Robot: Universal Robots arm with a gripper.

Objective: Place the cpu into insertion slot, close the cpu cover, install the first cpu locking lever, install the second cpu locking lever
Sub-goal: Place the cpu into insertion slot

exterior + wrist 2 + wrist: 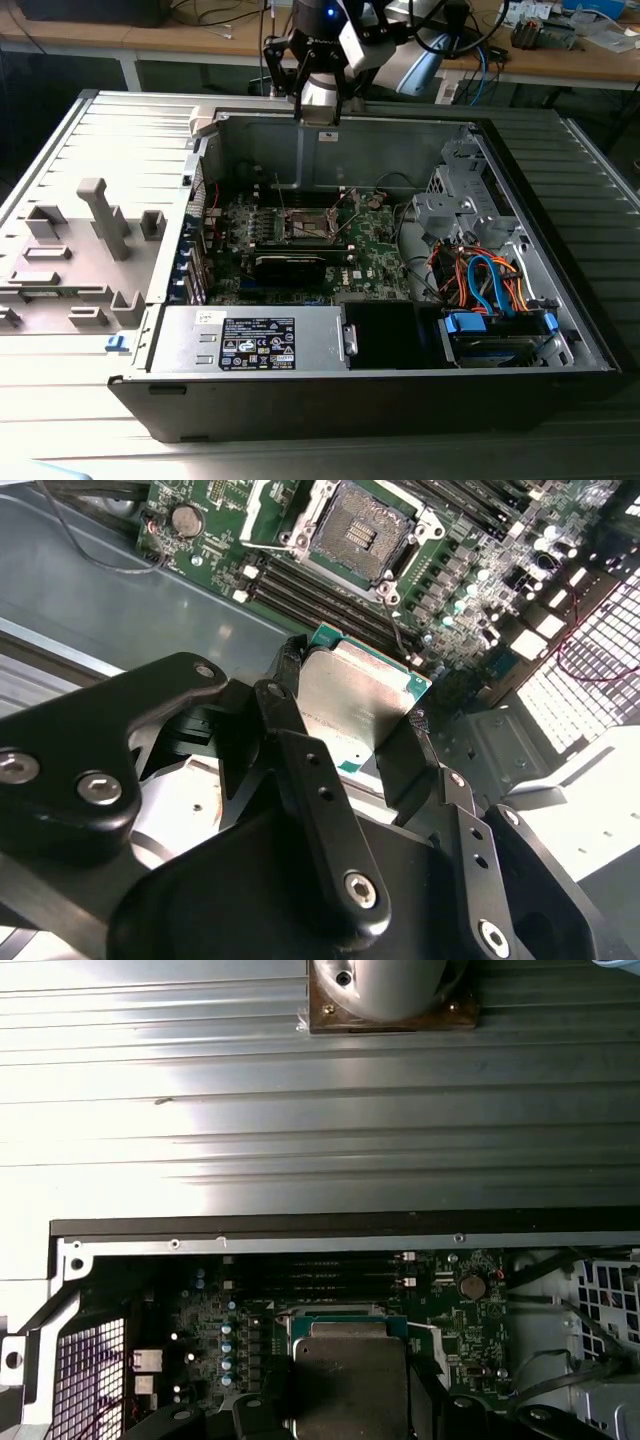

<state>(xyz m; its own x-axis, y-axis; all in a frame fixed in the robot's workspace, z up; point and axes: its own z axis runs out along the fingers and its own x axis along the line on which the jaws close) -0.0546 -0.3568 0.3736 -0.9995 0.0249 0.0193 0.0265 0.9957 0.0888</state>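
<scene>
gripper (350, 718): closed on the cpu, one black finger (400, 770) against each of two opposite edges; in the exterior view it (320, 100) hangs at the upper middle of the frame, over the case's far wall.
cpu (360, 692): flat square, pale metal top with a green rim, held in the air between the fingers and well apart from the socket. In the first wrist view (350, 1380) its metal top faces the camera, with the board beyond it.
socket (360, 530): uncovered, with its dark contact field showing and nothing seated in it; in the exterior view it (312, 225) sits mid-frame on the board.
cover (268, 502): a silvery piece at one edge of the socket, swung off the contact field; the frame cuts it, so its full shape cannot be told.
levers (270, 548): thin wire rods reaching out from the socket's corners, not latched over it.
board (375, 250): green, lying flat in the case floor.
memory slots (320, 595): long dark rows just beside the socket.
coin cell (185, 520): round and silver, near the board's edge.
card (290, 265): long and black, just in front of the socket.
case (330, 385): black and open-topped.
power supply (250, 340): grey box along the near wall.
cables (490, 280): orange and blue bundle, toward the exterior view's right.
desk (120, 125): ribbed grey metal under the case.
fixtures (100, 215): grey blocks on the desk, at the exterior view's left.
</scene>
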